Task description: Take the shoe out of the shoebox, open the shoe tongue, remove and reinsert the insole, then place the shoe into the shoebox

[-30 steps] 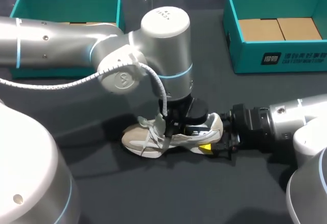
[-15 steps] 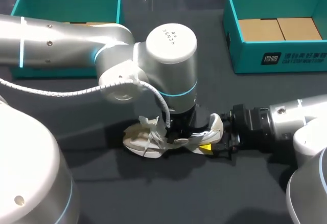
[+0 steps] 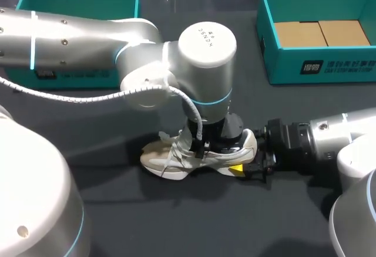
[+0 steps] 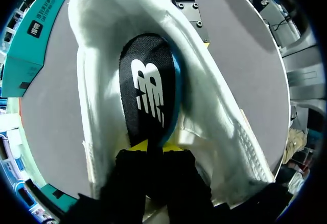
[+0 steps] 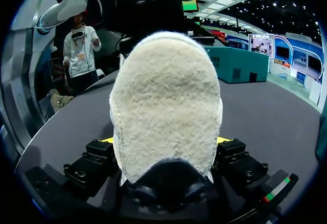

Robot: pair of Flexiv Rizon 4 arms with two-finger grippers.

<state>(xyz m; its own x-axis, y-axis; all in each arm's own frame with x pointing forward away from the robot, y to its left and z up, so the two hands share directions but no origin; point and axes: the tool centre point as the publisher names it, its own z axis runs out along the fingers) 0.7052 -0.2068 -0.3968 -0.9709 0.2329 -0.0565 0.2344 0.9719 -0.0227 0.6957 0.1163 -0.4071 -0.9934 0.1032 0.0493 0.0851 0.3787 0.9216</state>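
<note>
- The beige and white shoe [image 3: 176, 162] lies on its sole on the dark table [image 3: 176, 222], outside both boxes. Bare cloth lies in front of it and off its toe.
- The left gripper [image 4: 156, 146] reaches down into the shoe's mouth. Its yellow tips are pressed close on the near end of the black insole [image 4: 148, 96], pinching it.
- The right gripper [image 5: 164, 141] is at the shoe's heel, with a finger on each side clamping the heel.
- Behind the shoe on its heel side stands the right teal box [image 3: 329, 66], open, well apart from the shoe. Behind its toe side is the left teal box [image 3: 76, 2], partly covered by the left arm [image 3: 88, 34].
- The right teal box carries mostly black print on its wall that faces the shoe. The insole bears a white logo.
- Only the left wrist view clearly shows the insole and the white lining around it. Only the right wrist view shows the fuzzy heel face. In the head view, the left arm's wrist hides part of the shoe's opening.
</note>
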